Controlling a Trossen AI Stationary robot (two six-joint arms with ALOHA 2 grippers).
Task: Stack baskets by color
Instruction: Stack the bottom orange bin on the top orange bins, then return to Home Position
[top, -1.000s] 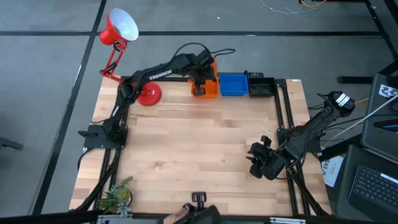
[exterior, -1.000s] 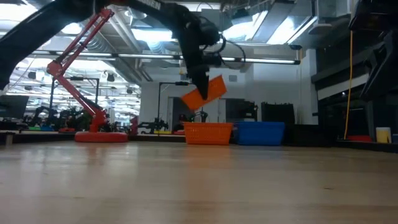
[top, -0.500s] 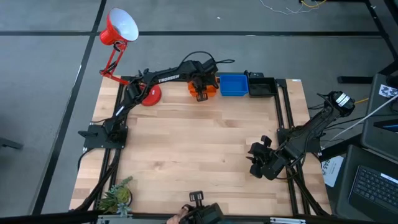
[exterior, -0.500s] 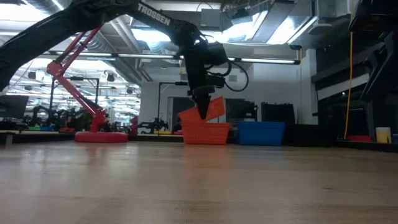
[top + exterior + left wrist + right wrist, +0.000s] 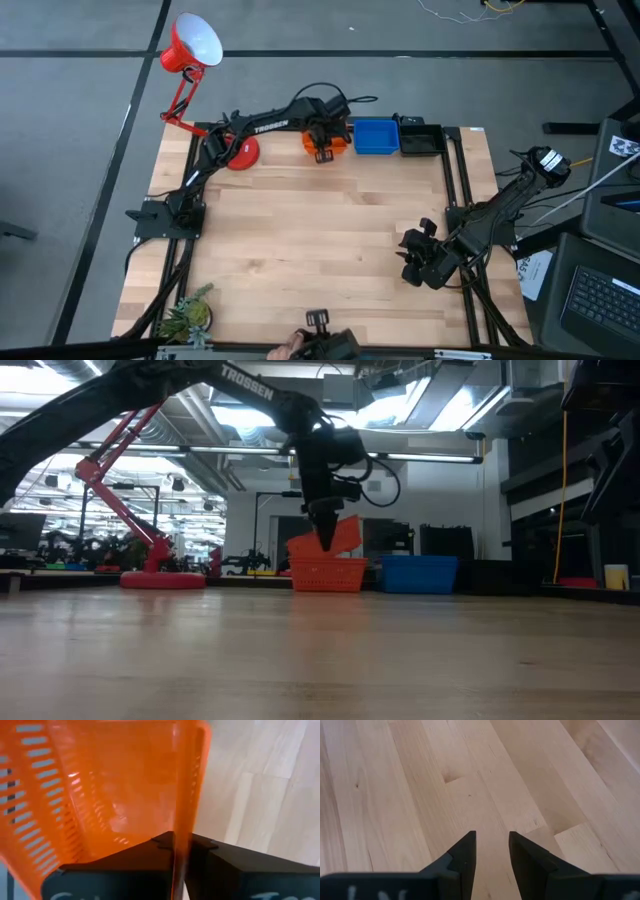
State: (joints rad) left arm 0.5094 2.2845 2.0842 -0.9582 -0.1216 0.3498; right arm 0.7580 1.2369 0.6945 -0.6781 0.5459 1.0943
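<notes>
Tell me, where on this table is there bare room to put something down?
Most of the wooden table is bare, from the basket row to the near edge. The far edge is crowded: lamp base, orange baskets under the left end effector, blue basket, black basket. The right end effector hovers near the right edge.

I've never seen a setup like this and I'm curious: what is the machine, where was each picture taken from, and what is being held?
Two dark robot arms work at a wooden table. One picture looks straight down, one looks level across the tabletop, and two come from cameras on the wrists. Along the far edge sit an orange perforated plastic basket, a blue one and a black one, beside a red desk lamp. The left hand pinches the wall of a second orange basket, tilted over the first. The right hand waits open above bare wood.
</notes>
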